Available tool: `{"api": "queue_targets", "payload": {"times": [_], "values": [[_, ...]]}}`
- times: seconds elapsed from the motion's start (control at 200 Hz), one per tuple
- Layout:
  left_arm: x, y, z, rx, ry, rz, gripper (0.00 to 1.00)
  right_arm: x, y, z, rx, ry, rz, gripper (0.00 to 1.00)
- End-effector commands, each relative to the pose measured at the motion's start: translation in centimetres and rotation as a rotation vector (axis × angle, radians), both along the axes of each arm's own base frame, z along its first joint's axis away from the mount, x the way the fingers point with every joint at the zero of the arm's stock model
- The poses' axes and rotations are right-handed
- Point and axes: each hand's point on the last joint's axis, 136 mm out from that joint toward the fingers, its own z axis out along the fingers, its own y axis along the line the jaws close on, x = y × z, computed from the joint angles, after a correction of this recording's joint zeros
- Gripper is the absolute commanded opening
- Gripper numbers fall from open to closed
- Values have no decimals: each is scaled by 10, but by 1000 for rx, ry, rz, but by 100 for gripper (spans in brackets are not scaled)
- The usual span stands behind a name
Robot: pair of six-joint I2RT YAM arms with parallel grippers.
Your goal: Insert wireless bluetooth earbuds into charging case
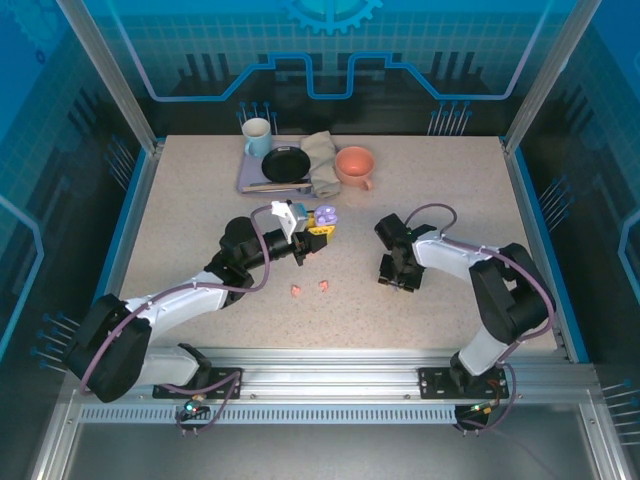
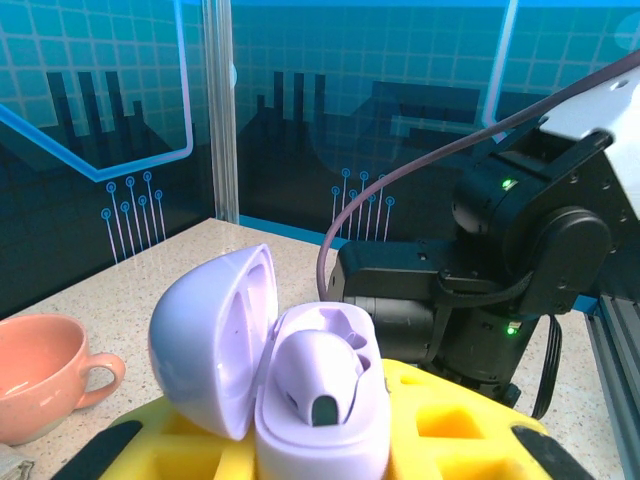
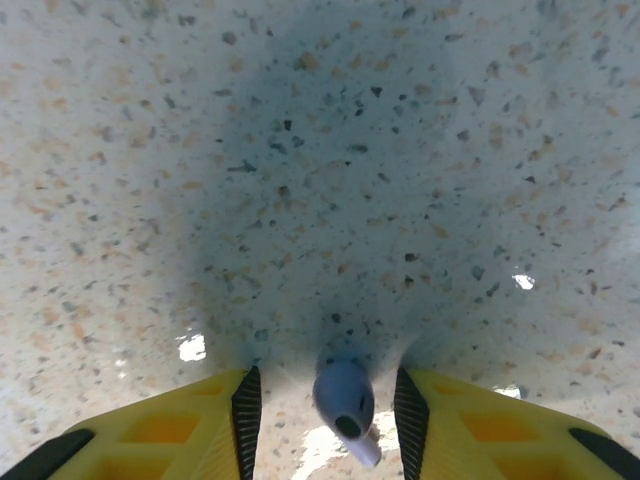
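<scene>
My left gripper [image 1: 318,226] is shut on the lilac charging case [image 1: 326,214] and holds it above the table's middle. In the left wrist view the case [image 2: 320,430] stands open, lid [image 2: 210,330] swung left, between my yellow fingers [image 2: 455,425]. One lilac earbud [image 2: 322,375] sits in it. My right gripper [image 1: 400,280] points straight down at the table. Its jaws [image 3: 328,425] stand open around a lilac earbud [image 3: 343,395] lying on the surface, with a gap on each side. Two coral earbuds [image 1: 296,290] [image 1: 324,285] lie loose between the arms.
At the back stands a tray [image 1: 250,178] with a pale mug [image 1: 257,137], a black pan [image 1: 286,164] and a grey cloth [image 1: 321,160]. A coral cup [image 1: 354,165] is beside it. The right arm [image 2: 500,270] is close behind the held case.
</scene>
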Motion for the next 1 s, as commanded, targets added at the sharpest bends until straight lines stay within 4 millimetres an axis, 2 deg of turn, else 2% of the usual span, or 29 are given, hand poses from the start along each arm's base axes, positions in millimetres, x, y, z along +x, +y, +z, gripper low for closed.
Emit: {"api": "queue_targets", "payload": {"times": [0.0, 0.33, 0.72, 0.905, 0.995], "values": [[0, 1, 16, -26, -35, -2, 0, 1, -1, -5, -28, -1, -7, 41], [0, 0, 16, -27, -31, -10, 0, 5, -12, -9, -65, -10, -26, 37], [-3, -3, 17, -25, -24, -37, 0, 15, -14, -11, -63, -13, -8, 29], [-10, -4, 20, -27, -22, -67, 0, 16, -14, -12, -49, -13, 3, 18], [-14, -4, 23, -29, -21, -80, 0, 15, -13, -11, -44, -18, 10, 16]]}}
